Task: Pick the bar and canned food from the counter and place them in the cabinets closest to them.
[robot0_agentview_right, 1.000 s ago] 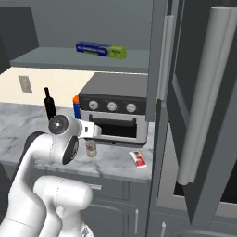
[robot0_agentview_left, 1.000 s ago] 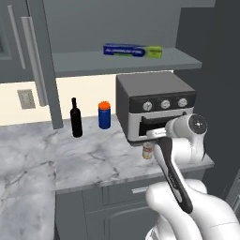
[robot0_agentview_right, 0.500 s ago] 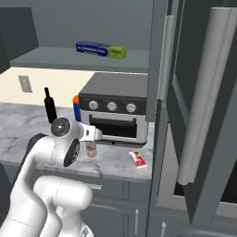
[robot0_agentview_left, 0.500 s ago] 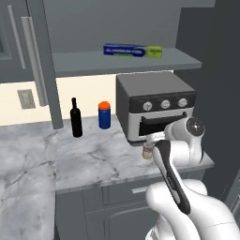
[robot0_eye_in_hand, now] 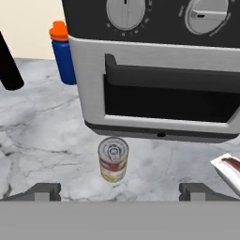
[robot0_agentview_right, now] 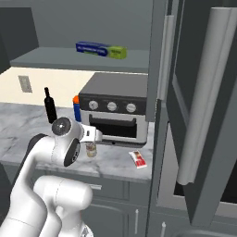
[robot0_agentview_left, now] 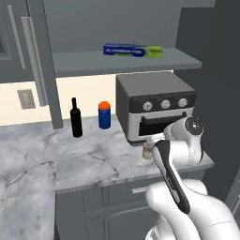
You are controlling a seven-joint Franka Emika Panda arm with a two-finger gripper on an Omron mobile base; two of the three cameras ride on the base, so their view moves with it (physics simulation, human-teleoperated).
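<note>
The gripper hung with fingers wide apart, holding nothing, above the canned food near the counter's front edge, before the toaster oven.

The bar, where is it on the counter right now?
The bar lies flat on the counter in the right base view, in front of the toaster oven's right corner, to the right of the canned food.

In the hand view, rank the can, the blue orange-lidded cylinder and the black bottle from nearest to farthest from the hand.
1. The can, upright on the counter just ahead of the open hand, in front of the toaster oven.
2. The blue cylinder, farther back to the left, beside the oven.
3. The black bottle, at the far left edge, about level with the cylinder but farther aside.
</note>
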